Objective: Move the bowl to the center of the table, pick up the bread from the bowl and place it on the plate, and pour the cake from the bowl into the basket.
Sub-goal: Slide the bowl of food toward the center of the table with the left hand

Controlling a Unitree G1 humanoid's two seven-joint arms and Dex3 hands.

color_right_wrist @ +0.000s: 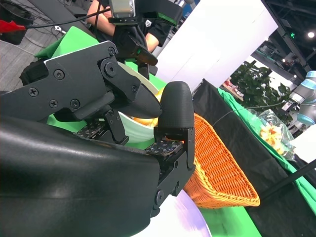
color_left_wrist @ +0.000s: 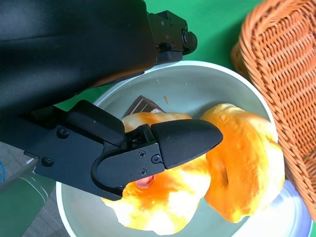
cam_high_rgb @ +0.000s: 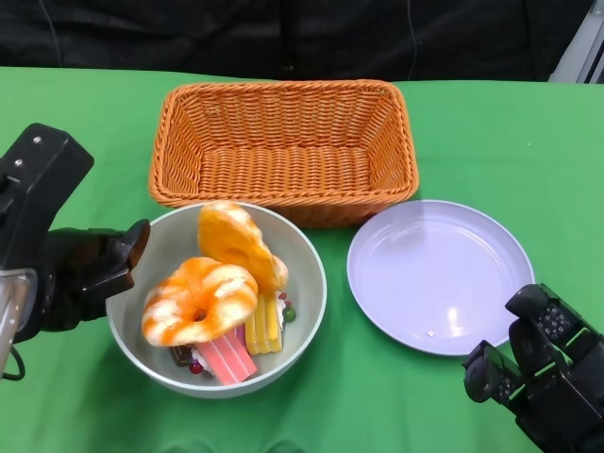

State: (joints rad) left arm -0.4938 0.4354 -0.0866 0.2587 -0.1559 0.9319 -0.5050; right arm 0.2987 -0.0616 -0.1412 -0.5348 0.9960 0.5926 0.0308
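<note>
Green table (cam_high_rgb: pixel 85 104) across the whole head view. On it, from largest down:

Orange wicker basket (cam_high_rgb: pixel 283 146) at 12 o'clock, upright, nothing seen inside.

Grey bowl (cam_high_rgb: pixel 307 278) at 6 o'clock of the basket, its far rim just beside the basket's near wall; whether touching cannot be told. Roughly mid-table, a little toward 9 o'clock.

Lilac plate (cam_high_rgb: pixel 439 274) at 3 o'clock of the bowl, just beside it, also near the basket's near right corner.

Left hand (cam_high_rgb: pixel 90 269) at 9 o'clock of the bowl, fingertip at the rim; in the left wrist view, thumb over the inside of the bowl and the other fingers outside it, but spread open, not gripping the rim.

Right hand (cam_high_rgb: pixel 538 363) at 5 o'clock of the plate, fingers curled inward, holding nothing, apart from the plate's edge.

Two pieces of glazed ring-shaped bread in the bowl: one bread ring (cam_high_rgb: pixel 200 299) lying toward 8 o'clock, the other bread piece (cam_high_rgb: pixel 238 241) leaning up at 12 o'clock.

Cake slices (cam_high_rgb: pixel 243 342), pink and yellow, low in the bowl at 6 o'clock, partly under the bread.
</note>
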